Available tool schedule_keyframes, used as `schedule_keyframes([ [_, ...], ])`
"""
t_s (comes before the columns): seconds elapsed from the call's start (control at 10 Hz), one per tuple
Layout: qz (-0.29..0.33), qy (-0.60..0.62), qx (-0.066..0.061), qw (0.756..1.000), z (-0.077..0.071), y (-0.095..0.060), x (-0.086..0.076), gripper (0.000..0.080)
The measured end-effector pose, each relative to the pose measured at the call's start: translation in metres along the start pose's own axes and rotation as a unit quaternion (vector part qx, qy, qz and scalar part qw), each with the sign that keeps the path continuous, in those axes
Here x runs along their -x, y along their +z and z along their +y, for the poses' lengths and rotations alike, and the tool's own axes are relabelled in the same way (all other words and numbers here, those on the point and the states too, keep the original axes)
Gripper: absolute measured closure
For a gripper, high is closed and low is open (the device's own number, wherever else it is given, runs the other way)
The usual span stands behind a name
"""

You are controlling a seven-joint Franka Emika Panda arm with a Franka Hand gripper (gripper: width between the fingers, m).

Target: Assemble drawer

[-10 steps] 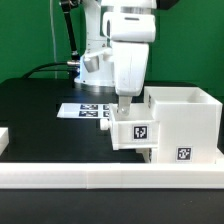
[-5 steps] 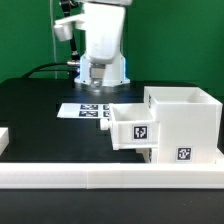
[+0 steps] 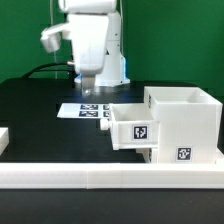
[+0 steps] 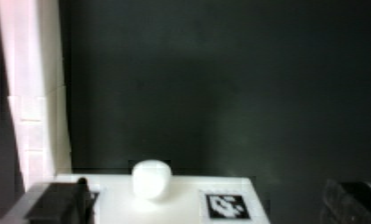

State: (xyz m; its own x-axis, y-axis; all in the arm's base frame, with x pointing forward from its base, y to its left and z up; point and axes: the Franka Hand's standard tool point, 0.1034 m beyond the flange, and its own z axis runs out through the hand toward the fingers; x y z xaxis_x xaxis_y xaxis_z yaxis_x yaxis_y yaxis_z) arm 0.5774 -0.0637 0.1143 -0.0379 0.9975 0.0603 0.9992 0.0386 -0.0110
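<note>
White shell [image 3: 182,125] cropped rightward, gripper [image 3: 89,90] jaws indistinct

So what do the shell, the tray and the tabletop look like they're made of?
Shell: looks like white plastic, smooth and matte, with thin even walls and a printed tag.
Tray: seemingly the same white plastic; in the wrist view its rounded knob looks slightly glossy, though that view is blurred.
Tabletop: black and matte, only faint reflections near the robot's base; the material is unclear.

arm [image 3: 92,40]: white glossy blocky casing, grey joint patches
fingertips [image 4: 57,203]: black, blurred
cable [image 3: 48,68]: black, behind the base
</note>
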Motion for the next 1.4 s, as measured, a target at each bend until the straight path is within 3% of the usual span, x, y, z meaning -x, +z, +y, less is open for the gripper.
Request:
schedule_keyframes([
  [0.3, 0.04, 0.008, -0.004, 0.999, 0.015, 0.016, 0.006, 0.015],
  [0.8, 0.053, 0.008, -0.029, 0.998, 0.007, 0.049, -0.016, 0.015],
  [1.3, 0.056, 0.008, -0.033, 0.998, 0.005, 0.053, -0.018, 0.015],
  [1.4, 0.059, 0.004, -0.038, 0.998, 0.004, 0.057, -0.023, 0.015],
])
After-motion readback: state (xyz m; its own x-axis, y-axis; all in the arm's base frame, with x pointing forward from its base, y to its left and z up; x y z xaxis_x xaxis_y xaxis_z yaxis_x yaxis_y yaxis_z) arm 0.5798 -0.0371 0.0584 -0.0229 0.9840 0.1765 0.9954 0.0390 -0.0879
